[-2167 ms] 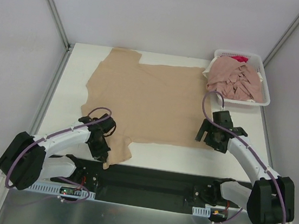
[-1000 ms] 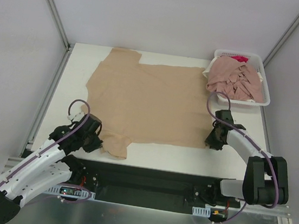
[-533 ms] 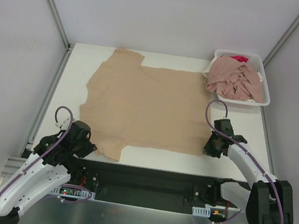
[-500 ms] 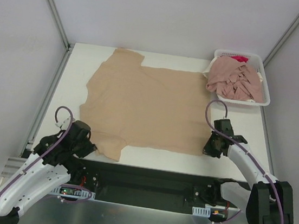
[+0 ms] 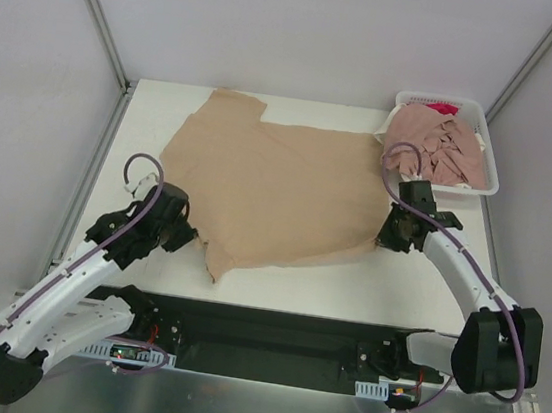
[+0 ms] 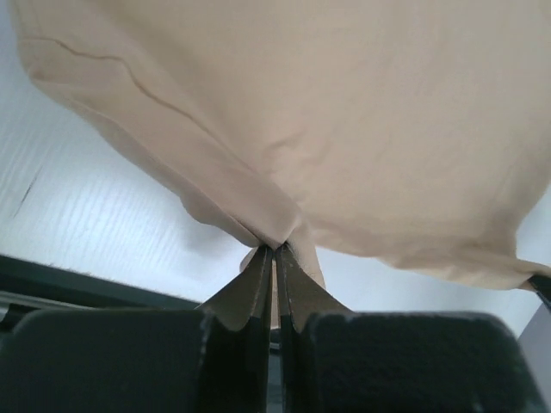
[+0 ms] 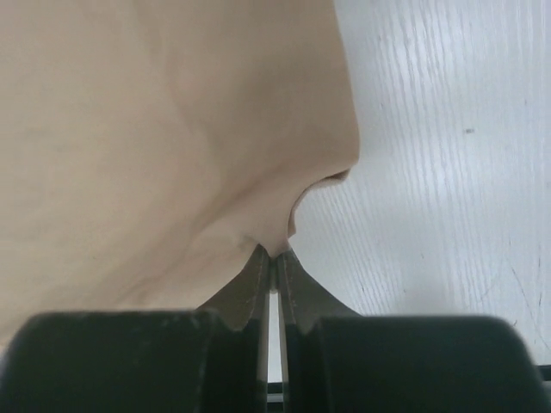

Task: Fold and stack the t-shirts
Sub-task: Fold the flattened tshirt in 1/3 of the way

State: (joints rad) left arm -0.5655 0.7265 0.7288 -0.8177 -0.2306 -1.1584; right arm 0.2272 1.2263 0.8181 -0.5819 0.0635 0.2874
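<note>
The tan t-shirt (image 5: 270,176) lies spread over the white table (image 5: 418,284), its near edge raised off the surface. My left gripper (image 5: 186,238) is shut on the shirt's near left corner, and a loose flap hangs below the grip. My right gripper (image 5: 386,236) is shut on the near right corner. In the left wrist view the left gripper (image 6: 275,249) pinches a bunched fold of tan t-shirt (image 6: 362,112). In the right wrist view the right gripper (image 7: 274,255) pinches the tan t-shirt (image 7: 146,120) at its edge. Crumpled dusty pink t-shirts (image 5: 436,151) fill the basket.
A white lattice basket (image 5: 492,183) stands at the back right corner, close to my right gripper. A black rail (image 5: 271,332) with the arm bases runs along the near edge. Grey walls and metal posts close in the left, right and back.
The right gripper has shut on the shirt's near right corner. Both grippers have lifted the near edge and carried it away from the arm bases, so the hem now hangs slanted above the table.
</note>
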